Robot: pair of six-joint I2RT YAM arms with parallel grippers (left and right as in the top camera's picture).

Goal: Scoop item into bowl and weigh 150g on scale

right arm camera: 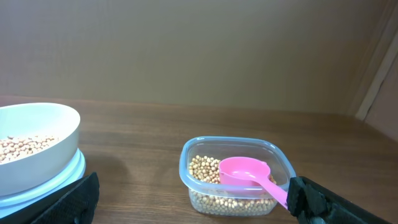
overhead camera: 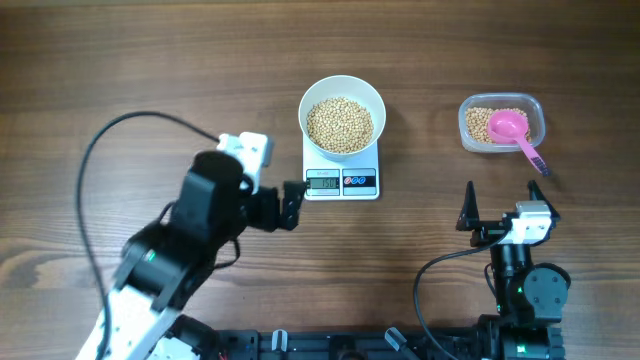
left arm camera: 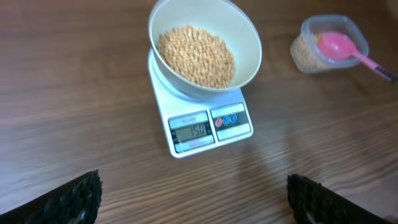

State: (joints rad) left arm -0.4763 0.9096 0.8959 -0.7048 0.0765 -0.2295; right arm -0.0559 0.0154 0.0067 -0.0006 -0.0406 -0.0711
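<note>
We judge the job to be essentially done: the white bowl [left arm camera: 205, 46] sits on the scale [left arm camera: 202, 115] just ahead of our left hand [overhead camera: 292, 206], heaped with small round tan beans [left arm camera: 196, 56], and the grey display [left arm camera: 191, 130] appears to read 150, though the digits are small. Nothing looks left except perhaps confirming that reading and pulling back. Our left hand is open and empty, its ribbed dark fingers [left arm camera: 68, 199] spread wide at either lower corner of its wrist view, clear of the scale. Our right hand [overhead camera: 500, 213] is open too and holds nothing; ahead of it stands the clear plastic tub [right arm camera: 235, 174] with rounded corners, partly filled with beans, and the pink scoop [right arm camera: 245, 173] rests inside it with its handle poking over the rim towards the right finger. The bowl is smooth and glossy, the scale a matt white squarish slab with a dark button panel, and the table [overhead camera: 120, 60] is brown wood grain.
</note>
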